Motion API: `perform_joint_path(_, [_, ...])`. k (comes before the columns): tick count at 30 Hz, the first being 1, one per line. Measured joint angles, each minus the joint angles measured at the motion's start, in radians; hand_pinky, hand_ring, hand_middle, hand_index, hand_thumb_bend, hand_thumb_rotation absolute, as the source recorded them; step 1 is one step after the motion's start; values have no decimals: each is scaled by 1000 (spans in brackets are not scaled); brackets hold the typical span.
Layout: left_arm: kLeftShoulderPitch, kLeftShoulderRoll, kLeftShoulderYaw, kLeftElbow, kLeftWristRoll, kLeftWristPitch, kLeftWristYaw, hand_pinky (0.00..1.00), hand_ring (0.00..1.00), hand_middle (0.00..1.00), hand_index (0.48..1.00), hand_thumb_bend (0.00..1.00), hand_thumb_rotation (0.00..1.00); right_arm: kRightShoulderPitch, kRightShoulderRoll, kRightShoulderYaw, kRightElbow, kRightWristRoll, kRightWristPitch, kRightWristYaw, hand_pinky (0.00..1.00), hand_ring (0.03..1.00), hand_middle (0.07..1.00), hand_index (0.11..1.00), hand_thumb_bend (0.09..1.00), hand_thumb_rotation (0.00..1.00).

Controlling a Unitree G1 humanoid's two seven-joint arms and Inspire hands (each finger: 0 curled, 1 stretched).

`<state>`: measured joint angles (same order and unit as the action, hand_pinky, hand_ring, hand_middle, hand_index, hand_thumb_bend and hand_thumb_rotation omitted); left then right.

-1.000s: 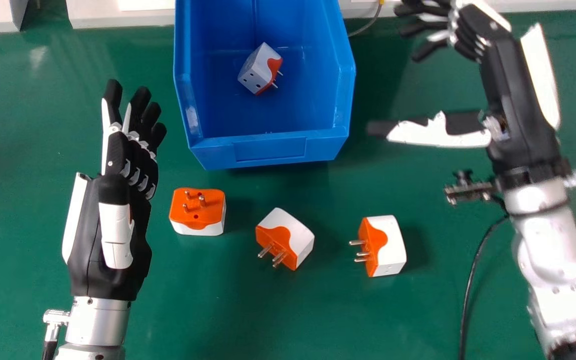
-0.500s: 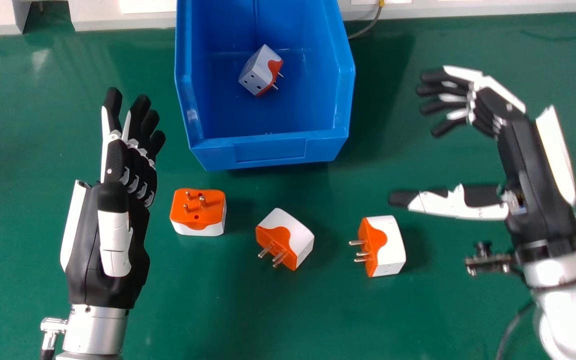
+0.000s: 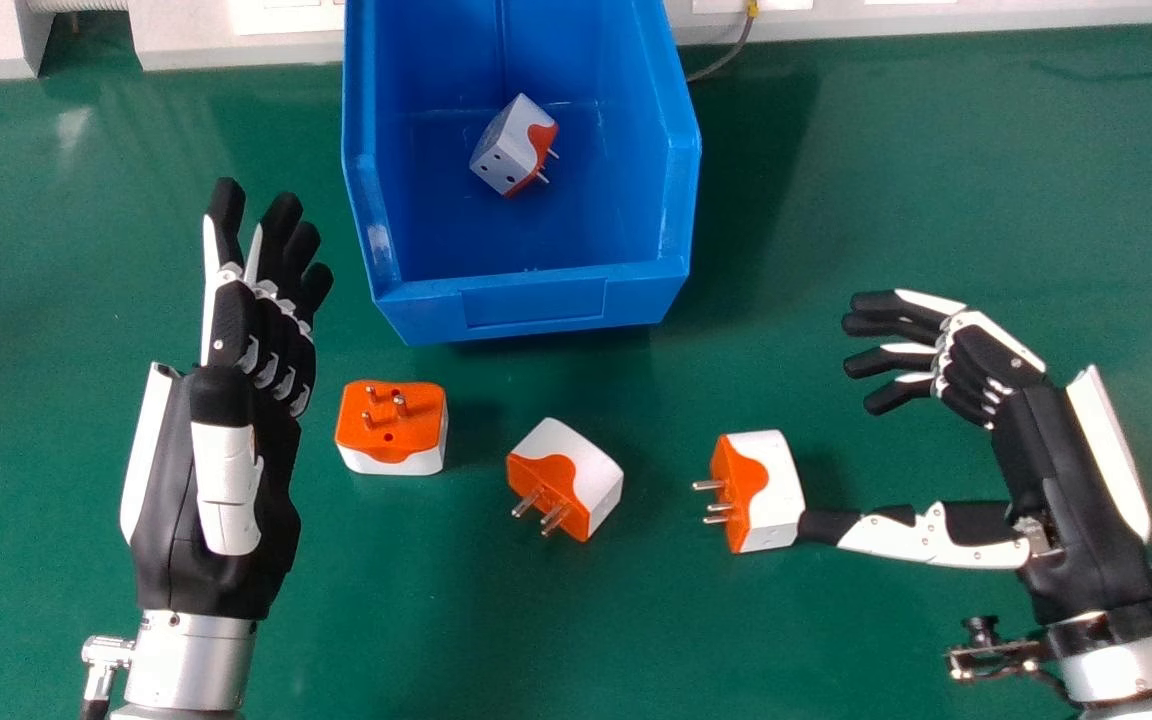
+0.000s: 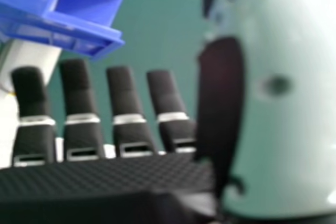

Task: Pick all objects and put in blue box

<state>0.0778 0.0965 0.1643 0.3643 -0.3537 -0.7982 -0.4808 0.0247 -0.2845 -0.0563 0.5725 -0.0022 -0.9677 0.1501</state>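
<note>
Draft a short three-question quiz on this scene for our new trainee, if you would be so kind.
1. Multiple choice: in the head view, which item on the green table has its metal prongs pointing up from an orange face?
a) the leftmost adapter
b) the middle adapter
c) the rightmost adapter

2. True or false: one adapter already lies inside the blue box.

3. Fill in the blank: in the head view, the thumb next to the rightmost adapter belongs to the robot's ____ hand.

Key: 1. a; 2. true; 3. right
</note>
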Motion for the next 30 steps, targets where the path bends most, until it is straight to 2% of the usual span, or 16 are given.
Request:
perform_joint_path(13, [-9,0,0,0,0,1,-2,1000,1000,1000,1000,888,995,-10,1,-8,110,39,-73,82,742,849,884,888,975,275])
perform_joint_path(22, [-8,-1,1,0,0,0,0,1000,1000,1000,1000,889,996,-57,-23,2,166,-84,-97,72,788,895,935,936,996,303])
perform_joint_path(30, [-8,-2,1,0,0,-1,1,1000,1000,1000,1000,892,997,-107,-28,31,242,-123,-95,70,822,919,960,960,1000,308])
